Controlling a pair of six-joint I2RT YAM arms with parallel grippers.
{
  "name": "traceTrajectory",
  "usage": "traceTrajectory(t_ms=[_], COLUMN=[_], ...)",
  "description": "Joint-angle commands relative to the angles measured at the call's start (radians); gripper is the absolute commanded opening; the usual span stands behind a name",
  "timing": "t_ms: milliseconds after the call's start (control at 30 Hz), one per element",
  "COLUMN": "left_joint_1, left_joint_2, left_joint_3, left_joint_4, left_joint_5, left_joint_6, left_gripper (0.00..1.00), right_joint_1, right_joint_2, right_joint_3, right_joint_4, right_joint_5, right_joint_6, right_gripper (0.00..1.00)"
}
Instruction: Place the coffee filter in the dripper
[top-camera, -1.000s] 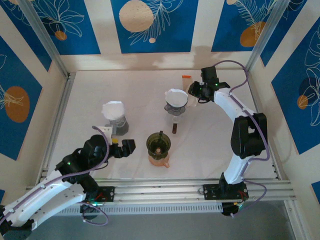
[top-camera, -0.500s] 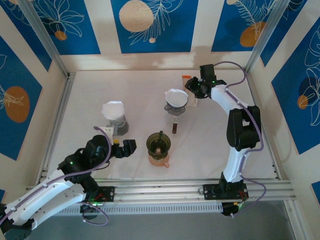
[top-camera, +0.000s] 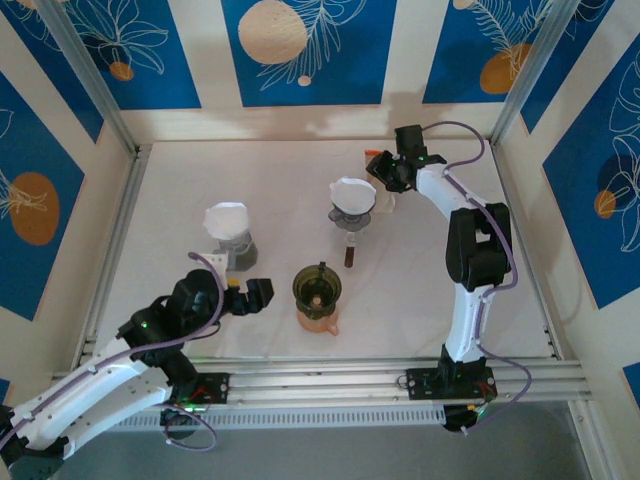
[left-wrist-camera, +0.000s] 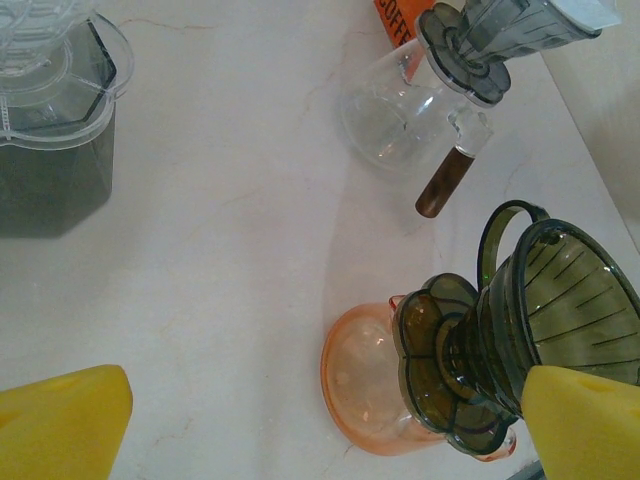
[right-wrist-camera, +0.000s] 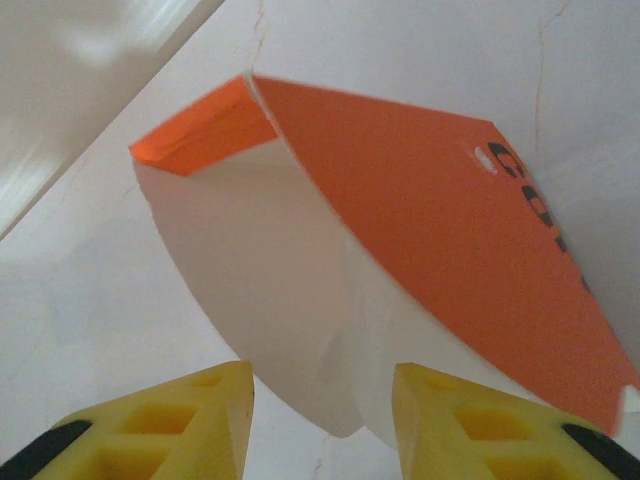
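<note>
An orange filter packet (right-wrist-camera: 450, 240) lies on the table with a stack of white coffee filters (right-wrist-camera: 260, 290) fanning out of it. My right gripper (right-wrist-camera: 322, 420) is open, and the stack's rounded edge sits between its yellow fingertips without clear contact. From above, that gripper (top-camera: 381, 172) hovers over the packet (top-camera: 371, 153) at the back right. The empty green dripper (top-camera: 317, 288) sits on a pink carafe (left-wrist-camera: 365, 385) at the front centre. My left gripper (top-camera: 258, 293) is open and empty just left of it, with the green dripper (left-wrist-camera: 545, 320) by its right finger.
A grey dripper with a white filter (top-camera: 351, 198) stands on a glass server (left-wrist-camera: 400, 115) beside the packet. Another filter-lined dripper (top-camera: 228, 222) sits on a dark container (left-wrist-camera: 50, 150) at the left. Metal frame rails border the table.
The right gripper has moved back and left, closing in on the orange packet. The left arm has barely shifted.
</note>
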Motion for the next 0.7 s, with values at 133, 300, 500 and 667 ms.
traceTrajectory(t_ms=[133, 300, 500, 667], left_joint_1=[-0.006, -0.007, -0.005, -0.005], left_joint_2=[0.001, -0.004, -0.009, -0.010], left_joint_3=[-0.003, -0.001, 0.000, 0.001], left_joint_4=[0.011, 0.006, 0.001, -0.001], left_joint_5=[-0.005, -0.008, -0.012, -0.013], left_joint_6=[-0.015, -0.015, -0.014, -0.013], left_gripper=[1.00, 1.00, 1.00, 1.00], right_joint_1=[0.016, 0.025, 0.036, 0.045], right_joint_2=[0.044, 0.050, 0.018, -0.036], right_joint_3=[0.050, 0.060, 0.040, 0.018], right_joint_4=[-0.052, -0.079, -0.069, -0.056], right_joint_5=[0.038, 0.084, 0.121, 0.151], right_joint_6=[-0.021, -0.051, -0.094, -0.129], right_gripper=[0.33, 0.21, 0.04, 0.00])
